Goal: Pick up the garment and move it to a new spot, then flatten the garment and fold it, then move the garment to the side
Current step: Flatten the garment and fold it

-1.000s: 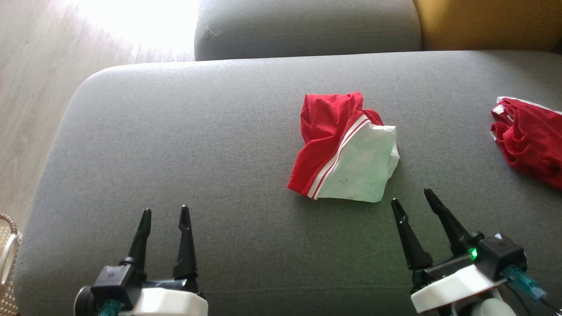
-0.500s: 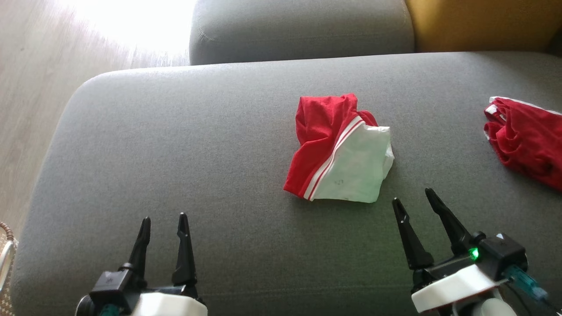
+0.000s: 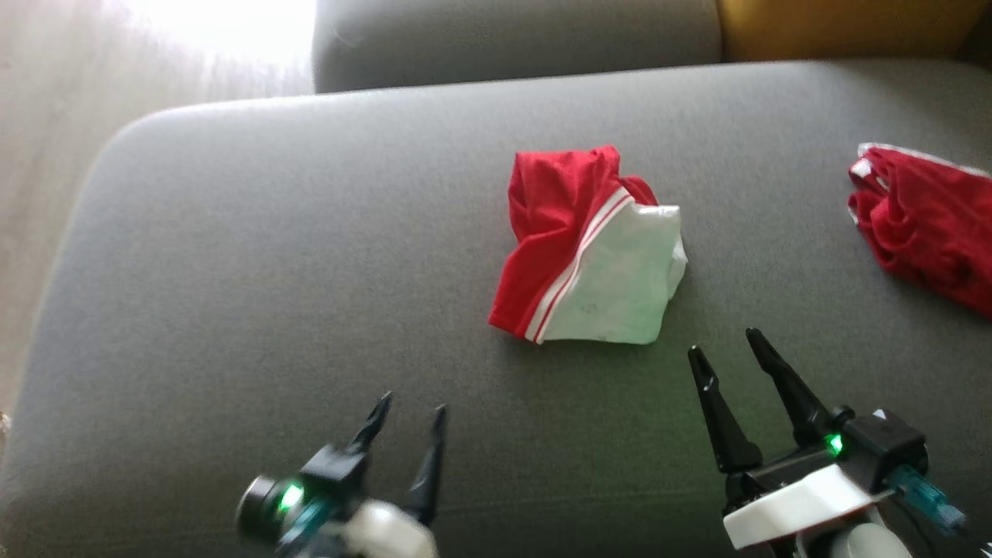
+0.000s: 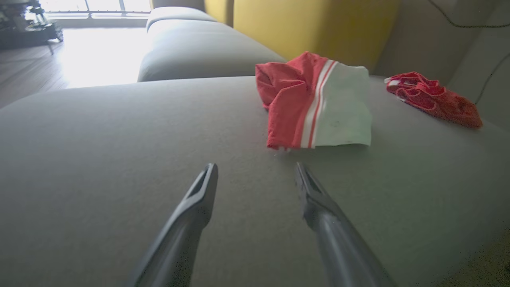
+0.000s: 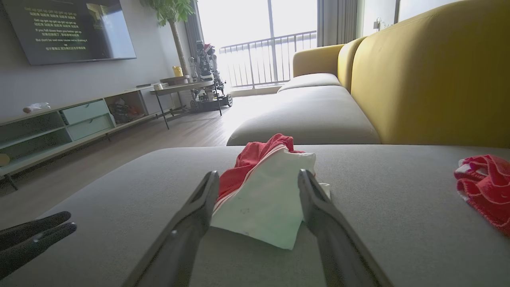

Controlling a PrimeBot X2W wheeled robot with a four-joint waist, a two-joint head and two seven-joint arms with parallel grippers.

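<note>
Both apart and empty: left end effector (image 3: pixel 412 403), right end effector (image 3: pixel 722 343) | garment (image 3: pixel 589 252) just ahead-left of right one, long axis diagonal | right arm nearer

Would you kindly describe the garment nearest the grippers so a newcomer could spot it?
On the grey sofa cushion, look just ahead of the right gripper. The crumpled garment there is half red, half white, unlike the mostly red heap at the right edge.
</note>
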